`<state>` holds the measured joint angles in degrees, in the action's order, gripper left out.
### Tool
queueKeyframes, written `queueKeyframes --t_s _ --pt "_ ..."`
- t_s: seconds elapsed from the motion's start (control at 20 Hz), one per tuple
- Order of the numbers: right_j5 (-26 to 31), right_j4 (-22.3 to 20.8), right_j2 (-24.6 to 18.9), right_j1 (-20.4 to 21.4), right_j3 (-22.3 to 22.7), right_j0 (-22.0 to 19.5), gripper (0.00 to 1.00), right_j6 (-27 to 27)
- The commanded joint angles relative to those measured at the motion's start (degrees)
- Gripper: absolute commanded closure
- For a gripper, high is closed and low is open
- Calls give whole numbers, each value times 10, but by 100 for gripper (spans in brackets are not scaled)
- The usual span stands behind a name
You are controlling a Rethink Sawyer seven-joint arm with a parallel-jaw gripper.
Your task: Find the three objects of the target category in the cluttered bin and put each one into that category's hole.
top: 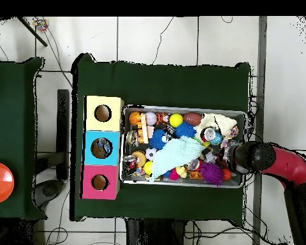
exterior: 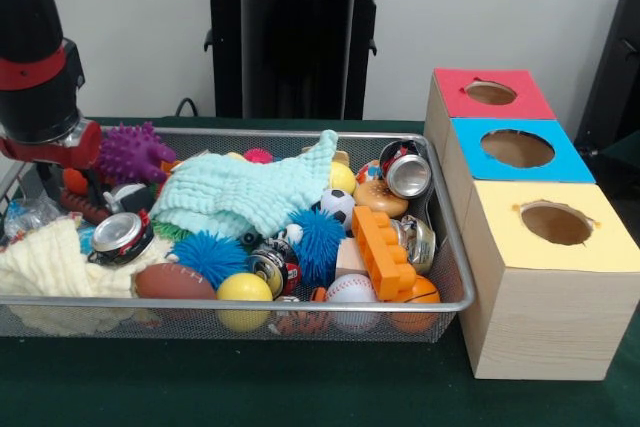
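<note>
While the end effector (exterior: 62,162) dips into the wire-mesh basket (exterior: 240,307), I cannot tell its state.

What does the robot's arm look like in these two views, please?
In the front view the arm is a thick rounded black cylinder with a red band, a silver ring and a red block at its lower end. The overhead view shows a black end section on a curved red link. No cables or markings show.
</note>
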<state>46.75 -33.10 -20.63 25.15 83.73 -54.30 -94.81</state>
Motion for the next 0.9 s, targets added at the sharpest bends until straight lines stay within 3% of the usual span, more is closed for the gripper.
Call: queueKeyframes --t_s 0.05,0.9 --pt "43 -7 -43 -10 1 11 0 120" --pt "36 -9 -44 -13 0 14 0 117"
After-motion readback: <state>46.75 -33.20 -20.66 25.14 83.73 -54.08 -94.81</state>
